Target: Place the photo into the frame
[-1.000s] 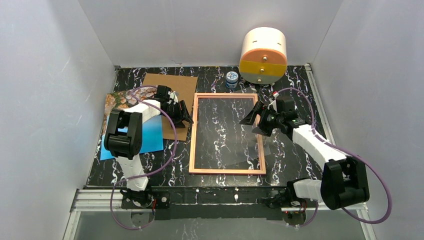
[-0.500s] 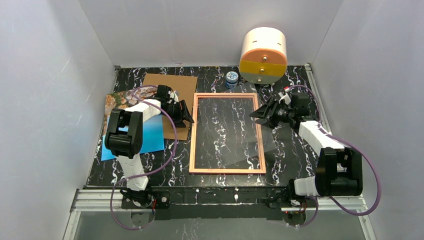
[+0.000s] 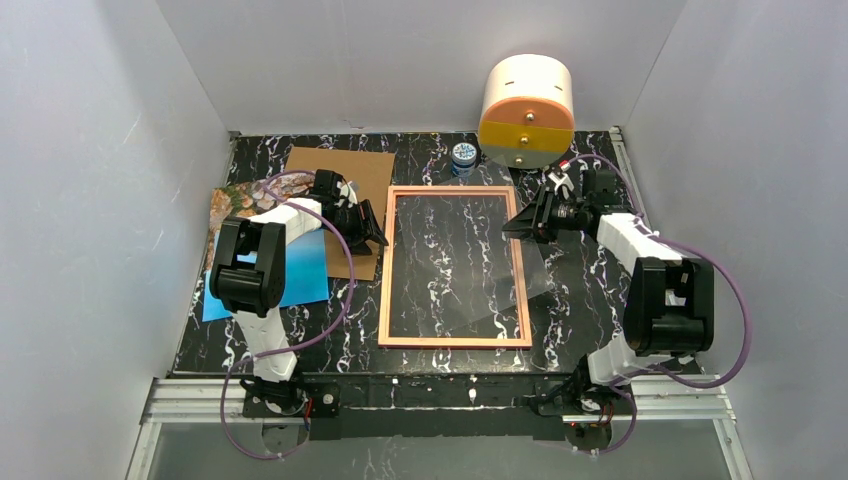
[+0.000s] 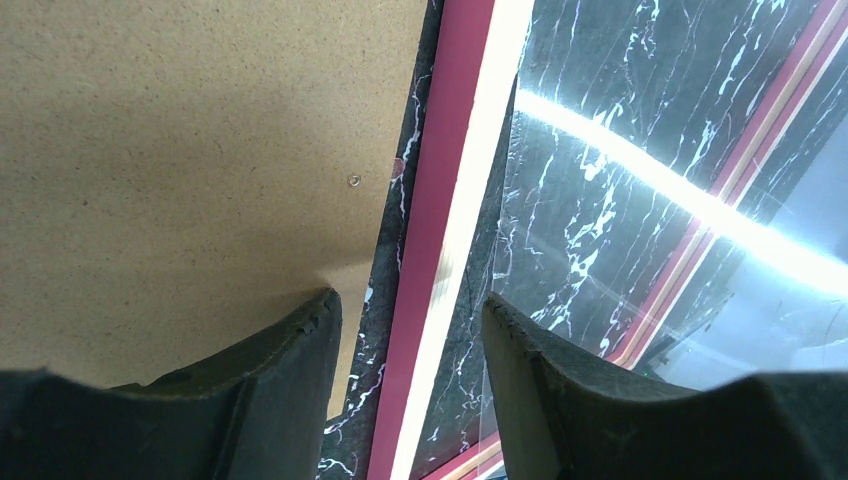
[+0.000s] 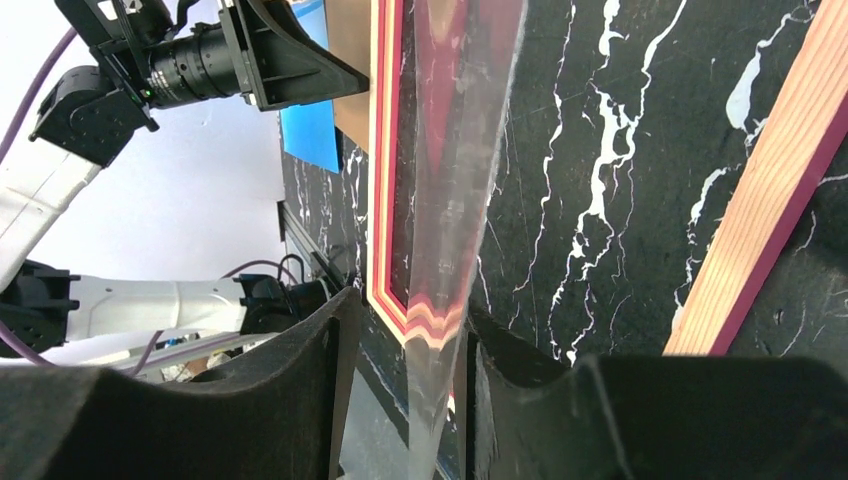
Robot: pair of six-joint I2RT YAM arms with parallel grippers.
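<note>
The frame [image 3: 385,270] lies flat in the middle of the black marbled tabletop [image 3: 580,320], its long axis running near to far and its short sides square to the near edge. From above the rim shows tan-orange. In the wrist views the same rim [image 4: 430,200] shows pink-red along its side. Its clear pane [image 3: 540,275] sits askew: the right side crosses the right rim, and its near right corner hangs out past it over the tabletop.

The right fingers [image 3: 518,224] are at the far part of the right rim, pointing left. In the right wrist view the pane [image 5: 450,200] stands edge-on in the gap between them. They are partly closed around it, but I cannot tell whether they pinch it.

The left fingers [image 3: 372,232] are at the frame's left rim, about halfway open. The rim runs through the gap between them, a strip of dark tabletop shows beside it, and they grip nothing.

The photo [image 3: 300,275] lies picture side up at the left edge of the tabletop, well apart from the frame. Its long axis also runs near to far, tilted a little. The brown rocks are at the far end and the blue at the near end, and the left arm [image 3: 250,270] hides much of the middle.

A brown cardboard sheet [image 3: 335,170] lies between photo and frame. At the far edge stand a white drum with an orange and yellow face [image 3: 527,110] and a small blue-topped jar [image 3: 462,158].
</note>
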